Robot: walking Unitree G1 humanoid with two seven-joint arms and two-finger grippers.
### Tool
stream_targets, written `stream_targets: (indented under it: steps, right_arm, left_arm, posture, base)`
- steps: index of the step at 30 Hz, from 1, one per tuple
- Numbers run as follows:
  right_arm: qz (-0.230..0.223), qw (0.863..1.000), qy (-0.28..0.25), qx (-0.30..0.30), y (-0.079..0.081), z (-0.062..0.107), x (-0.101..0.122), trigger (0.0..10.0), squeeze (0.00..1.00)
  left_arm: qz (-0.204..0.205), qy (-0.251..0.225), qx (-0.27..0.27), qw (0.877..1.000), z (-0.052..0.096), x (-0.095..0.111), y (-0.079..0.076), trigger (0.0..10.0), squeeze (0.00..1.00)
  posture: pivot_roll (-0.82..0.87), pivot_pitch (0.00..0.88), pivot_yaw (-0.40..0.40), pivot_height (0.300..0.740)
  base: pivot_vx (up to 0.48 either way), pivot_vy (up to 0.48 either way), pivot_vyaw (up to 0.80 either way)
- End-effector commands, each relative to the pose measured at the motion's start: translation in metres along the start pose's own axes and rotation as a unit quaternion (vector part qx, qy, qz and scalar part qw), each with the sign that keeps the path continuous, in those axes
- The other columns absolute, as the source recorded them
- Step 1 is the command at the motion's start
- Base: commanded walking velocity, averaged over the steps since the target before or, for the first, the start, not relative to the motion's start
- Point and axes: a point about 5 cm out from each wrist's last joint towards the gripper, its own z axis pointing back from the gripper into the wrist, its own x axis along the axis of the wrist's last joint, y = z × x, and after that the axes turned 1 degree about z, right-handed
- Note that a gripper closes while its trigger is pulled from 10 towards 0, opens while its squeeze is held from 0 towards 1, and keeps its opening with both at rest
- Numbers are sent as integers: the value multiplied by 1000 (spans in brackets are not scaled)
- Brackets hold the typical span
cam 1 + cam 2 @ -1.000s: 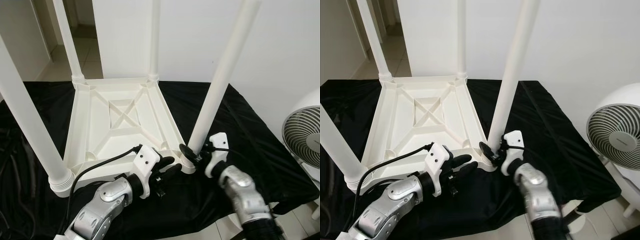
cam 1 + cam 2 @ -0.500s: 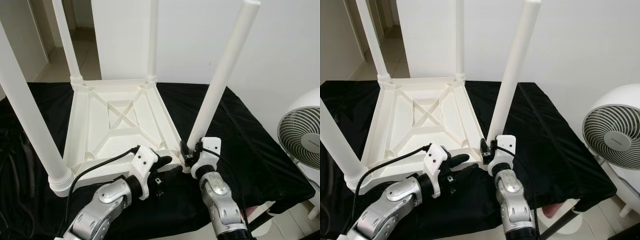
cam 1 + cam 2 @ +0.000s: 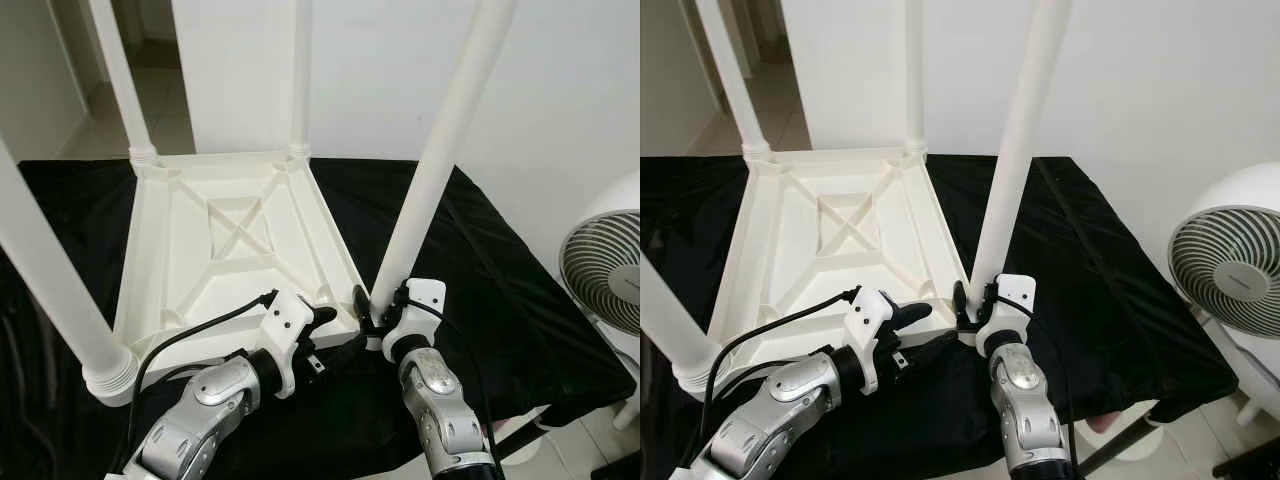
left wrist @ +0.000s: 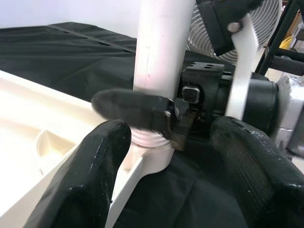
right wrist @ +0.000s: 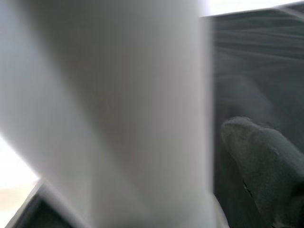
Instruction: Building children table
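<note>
Right gripper (image 3: 372, 305) is now open around the bottom of the near-right leg (image 3: 430, 180), right where it plugs into the corner socket of the upside-down table top (image 3: 225, 250). A second ago that arm was reaching in from further out to the right with its wrist angled; since then it's swung in close and squared up against the leg, fingers open on either side of it as far as I can tell from the left wrist view. Left gripper (image 3: 325, 330) sits just beside the same corner, fingers spread apart, opened wider than before. The table top lies legs-up on the black cloth (image 3: 480, 260), and the other three legs look seated already. So my read is this last leg is being pushed or twisted home, and the build is nearly done. Leg looks a bit tilted, so it may not be fully seated yet.
</note>
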Motion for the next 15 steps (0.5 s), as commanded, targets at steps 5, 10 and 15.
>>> stream_targets:
  steps: [5,10,15]
  right_arm:
    - [70,985,0,161,-24,-2,21,10000,0]
    - [85,980,7,180,-31,-2,23,10000,0]
    - [143,950,53,271,-45,1,17,10000,0]
  left_arm:
    - [4,5,-32,999,0,-2,-2,8863,0]
    - [9,2,-33,999,0,-2,-1,2353,0]
    - [-4,16,-39,999,0,-4,-3,10000,0]
  posture:
    - [-18,18,-20,740]
    - [-20,18,-18,740]
    - [-14,16,-18,740]
  base:
    - [0,0,0]
    - [0,0,0]
    - [0,0,0]
